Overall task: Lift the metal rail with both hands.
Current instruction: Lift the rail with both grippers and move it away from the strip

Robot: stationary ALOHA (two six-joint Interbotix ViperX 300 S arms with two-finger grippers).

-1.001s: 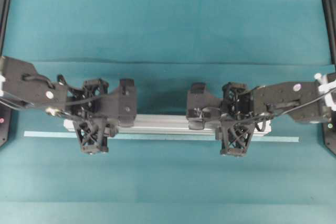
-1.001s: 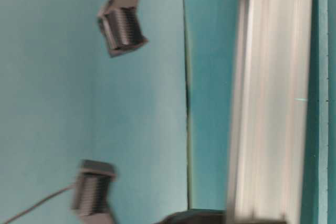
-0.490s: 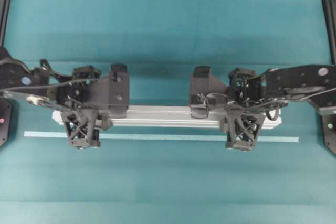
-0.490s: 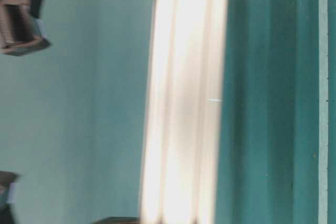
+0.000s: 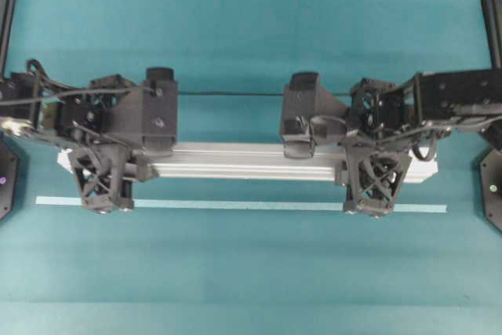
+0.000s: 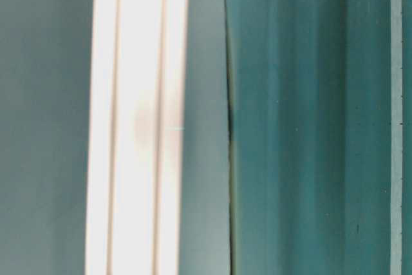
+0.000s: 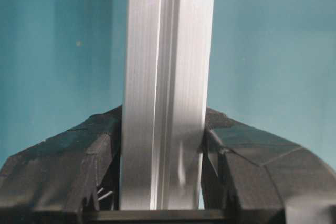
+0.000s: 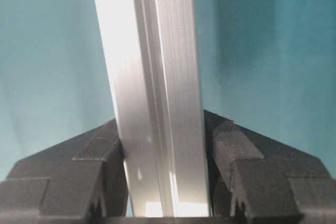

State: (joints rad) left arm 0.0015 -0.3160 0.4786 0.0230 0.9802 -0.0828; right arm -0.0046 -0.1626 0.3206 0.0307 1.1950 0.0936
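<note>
The metal rail is a long silver grooved bar held level above the teal cloth, clear of it. My left gripper is shut on the rail near its left end. My right gripper is shut on it near its right end. In the left wrist view the rail runs straight up between the black fingers of the left gripper, which press both its sides. The right wrist view shows the same: the rail is clamped in the right gripper. The table-level view shows the rail as a bright blurred band.
A thin pale-blue tape strip lies on the cloth just in front of the rail and also shows in the table-level view. A fold in the cloth runs behind the arms. Black frame posts stand at the side edges.
Both grippers have risen with the rail clamped between them. It looks larger and farther from the tape strip from overhead, and has shifted left in the table-level view.
</note>
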